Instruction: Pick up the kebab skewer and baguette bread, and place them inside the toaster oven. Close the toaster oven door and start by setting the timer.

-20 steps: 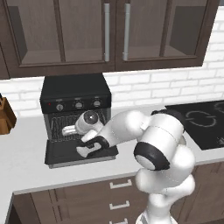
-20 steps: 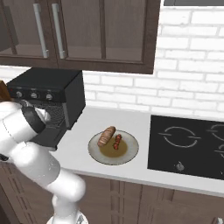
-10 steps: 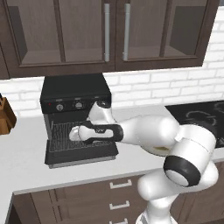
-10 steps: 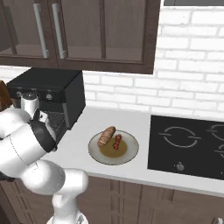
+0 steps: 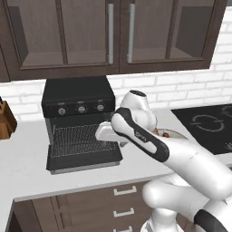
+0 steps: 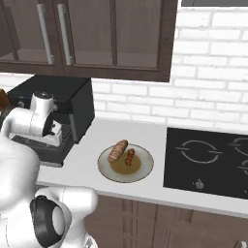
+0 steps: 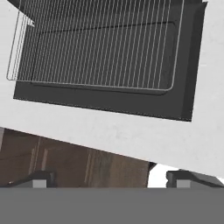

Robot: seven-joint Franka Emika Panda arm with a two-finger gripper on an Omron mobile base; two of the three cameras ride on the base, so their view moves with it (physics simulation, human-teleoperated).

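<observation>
The black toaster oven point(image 5: 77, 96) stands on the counter with its door point(image 5: 84, 162) folded down flat and the wire rack point(image 5: 74, 136) drawn out over it. My gripper point(image 5: 107, 134) hovers above the door's right end, open and empty. In the hand view the fingertips point(image 7: 40, 179) stand wide apart over the counter edge, with the rack point(image 7: 100, 48) and door point(image 7: 131, 107) beyond them. The tan baguette bread point(image 6: 118, 150) and the dark kebab skewer point(image 6: 130, 157) lie side by side on a round plate point(image 6: 109, 169) to the right of the toaster oven point(image 6: 58, 99).
A black cooktop point(image 6: 208, 162) is set into the counter right of the plate. A wooden knife block point(image 5: 5, 121) stands at the far left. Dark wall cabinets point(image 5: 118, 36) hang above the oven, and drawers point(image 7: 78, 164) sit below the counter edge.
My hand has risen off the door and moved right along its front, while the elbow swung out to the right. The jaws narrowed briefly, then spread wide again.
</observation>
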